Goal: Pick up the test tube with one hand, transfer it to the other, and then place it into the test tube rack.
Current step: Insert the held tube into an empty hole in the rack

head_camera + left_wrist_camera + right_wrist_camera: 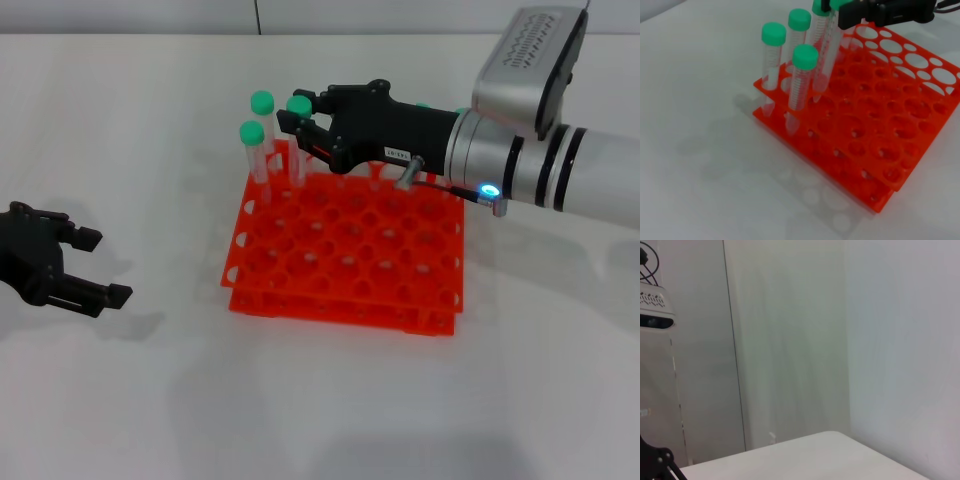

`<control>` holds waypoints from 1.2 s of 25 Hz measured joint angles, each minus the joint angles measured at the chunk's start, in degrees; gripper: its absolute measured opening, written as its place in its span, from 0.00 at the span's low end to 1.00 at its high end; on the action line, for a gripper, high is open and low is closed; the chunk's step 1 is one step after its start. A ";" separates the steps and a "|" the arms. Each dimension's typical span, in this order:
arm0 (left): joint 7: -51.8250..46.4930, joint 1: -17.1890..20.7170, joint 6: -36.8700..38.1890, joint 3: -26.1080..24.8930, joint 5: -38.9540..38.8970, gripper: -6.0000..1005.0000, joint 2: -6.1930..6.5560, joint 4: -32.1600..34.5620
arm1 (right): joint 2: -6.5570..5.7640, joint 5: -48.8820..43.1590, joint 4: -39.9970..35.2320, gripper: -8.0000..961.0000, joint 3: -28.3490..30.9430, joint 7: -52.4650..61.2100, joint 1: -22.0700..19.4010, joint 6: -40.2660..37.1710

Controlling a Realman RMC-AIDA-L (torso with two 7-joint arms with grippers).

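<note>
Right gripper (300, 128): you have it reaching in from the right of the head view to the rack's upper-left corner, jaws closed around the upper part of the test tube (297, 140), just under its green cap.
Test tube: upright; in the left wrist view its lower end reaches down to a hole near the rack's back corner, but you cannot tell whether it is fully seated.
Test tube rack (430, 300): centre of the head view, with other green-capped tubes (254, 150) already standing at that same corner.
Left gripper (95, 270): low at the left edge, well apart from the rack, jaws spread and holding nothing.
Progress: pickup and handover look done to you; what remains is finishing the insertion, releasing, and withdrawing.
</note>
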 joint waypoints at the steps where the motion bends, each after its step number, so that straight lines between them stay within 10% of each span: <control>1: 0.00 0.00 0.00 0.00 0.00 0.88 0.00 0.00 | 0.00 -0.02 0.00 0.28 -0.02 0.19 0.01 0.04; 30: 1.12 -0.45 -0.41 -0.01 0.00 0.88 0.00 -1.49 | 0.00 -0.54 0.13 0.29 -0.98 3.06 1.47 2.29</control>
